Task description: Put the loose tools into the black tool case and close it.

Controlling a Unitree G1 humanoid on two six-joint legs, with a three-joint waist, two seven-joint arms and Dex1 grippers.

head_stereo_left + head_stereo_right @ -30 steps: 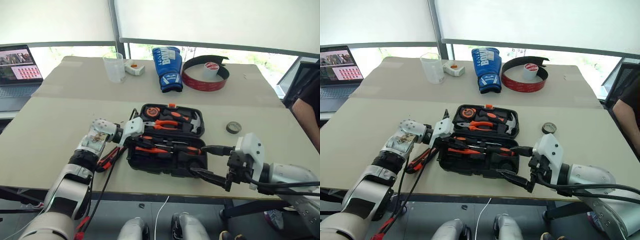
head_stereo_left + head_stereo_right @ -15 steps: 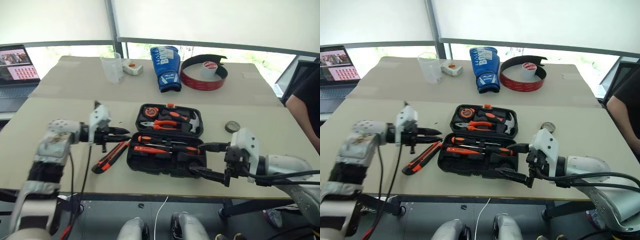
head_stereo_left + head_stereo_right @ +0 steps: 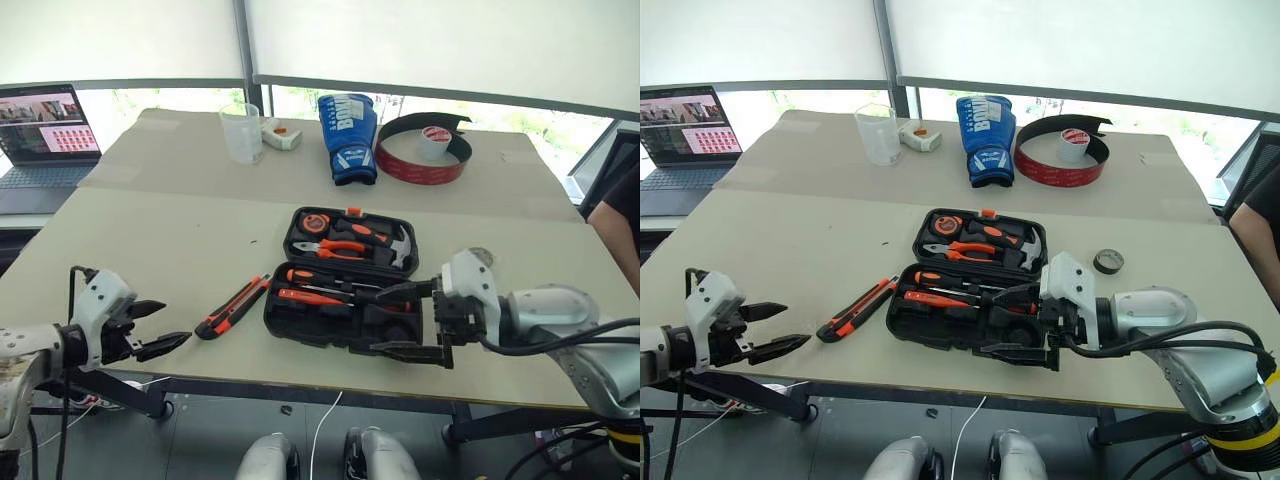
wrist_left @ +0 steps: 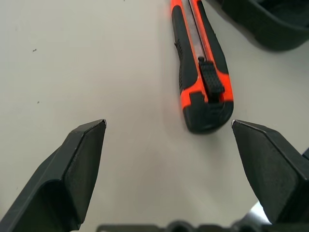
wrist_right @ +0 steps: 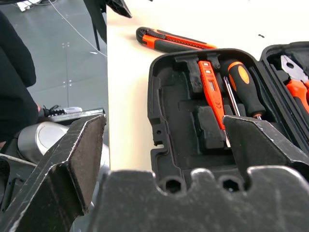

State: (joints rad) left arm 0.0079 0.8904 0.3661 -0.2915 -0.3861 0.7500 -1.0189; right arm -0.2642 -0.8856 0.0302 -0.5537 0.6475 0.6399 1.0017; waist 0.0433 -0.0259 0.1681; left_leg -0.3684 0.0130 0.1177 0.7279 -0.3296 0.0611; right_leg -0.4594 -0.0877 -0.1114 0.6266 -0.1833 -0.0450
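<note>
On the desk lies one black case, open, its lid half toward the window and its base half toward the near edge. Lid half: one pair of pliers, one hammer and one tape measure. Base half: two screwdrivers with black-and-orange handles and one thin orange screwdriver lie side by side in the recesses; the remaining recesses are dark and hard to read. One utility knife lies on the desk just left of the case, apart from it. One small dark tape roll sits on the desk to the right of the case; in the left eye view the right arm partly covers it.

Two grippers are in view. The left gripper hangs at the desk's near left edge, jaws wide apart and empty, with the knife's butt end between them in the wrist view but untouched. The right gripper is at the case's right end, jaws spread wide, one finger over the base half and one at its near rim; whether they touch the case cannot be told.

Farther back stand one clear cup, one blue glove, one red-and-black tape ring with a small roll inside, one small white object and one laptop, cut off at the left. A person's dark sleeve is cut off at the right.
</note>
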